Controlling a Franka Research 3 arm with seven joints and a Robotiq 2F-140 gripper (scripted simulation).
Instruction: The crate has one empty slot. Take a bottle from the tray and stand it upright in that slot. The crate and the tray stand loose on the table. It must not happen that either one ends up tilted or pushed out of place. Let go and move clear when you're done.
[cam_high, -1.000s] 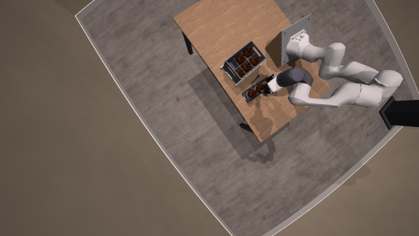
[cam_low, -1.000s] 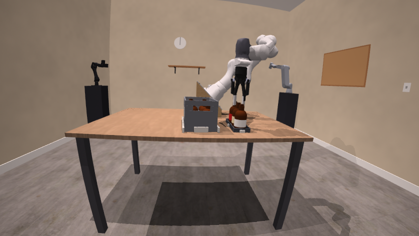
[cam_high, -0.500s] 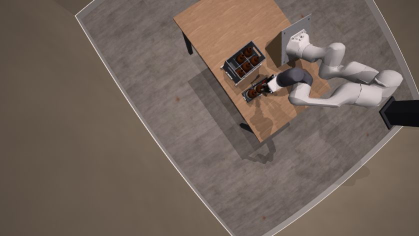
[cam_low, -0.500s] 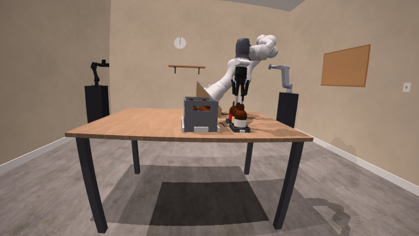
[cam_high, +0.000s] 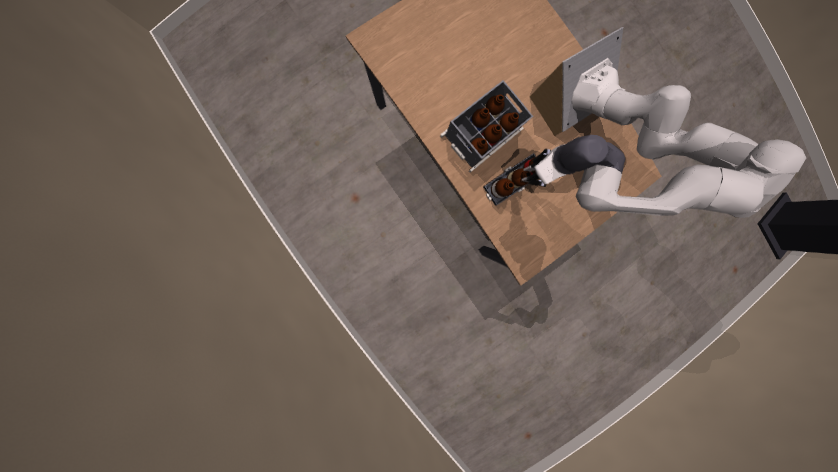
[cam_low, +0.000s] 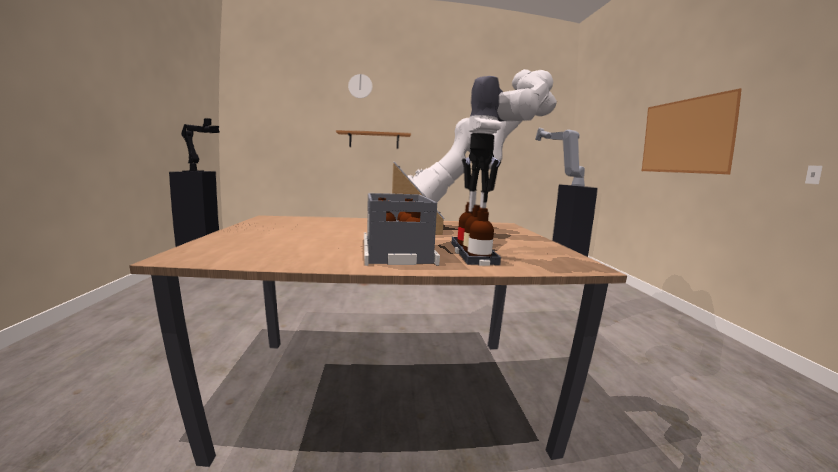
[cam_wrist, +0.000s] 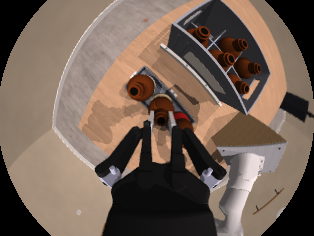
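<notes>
My gripper (cam_high: 531, 171) (cam_low: 477, 202) (cam_wrist: 161, 116) points down and is shut on the neck of the middle bottle (cam_low: 466, 239) (cam_wrist: 161, 106), which has a cream label. That bottle stands upright in the tray (cam_low: 494, 259) (cam_wrist: 185, 110). A white-label bottle (cam_high: 504, 187) (cam_low: 480, 228) (cam_wrist: 140, 87) stands at the tray's table-edge end. A red-label bottle (cam_low: 460, 233) (cam_wrist: 181, 118) stands at the other end, partly hidden. The grey crate (cam_low: 401, 241) (cam_wrist: 184, 44) holds several brown bottles. Its empty slot (cam_high: 465, 130) is at the table-edge end, in the row away from the tray.
The crate stands beside the tray with a narrow gap, its walls higher than the tray. The wooden table (cam_high: 469, 46) (cam_low: 304, 246) has an edge close to both. The arm's mounting plate (cam_high: 592, 58) stands upright behind the crate.
</notes>
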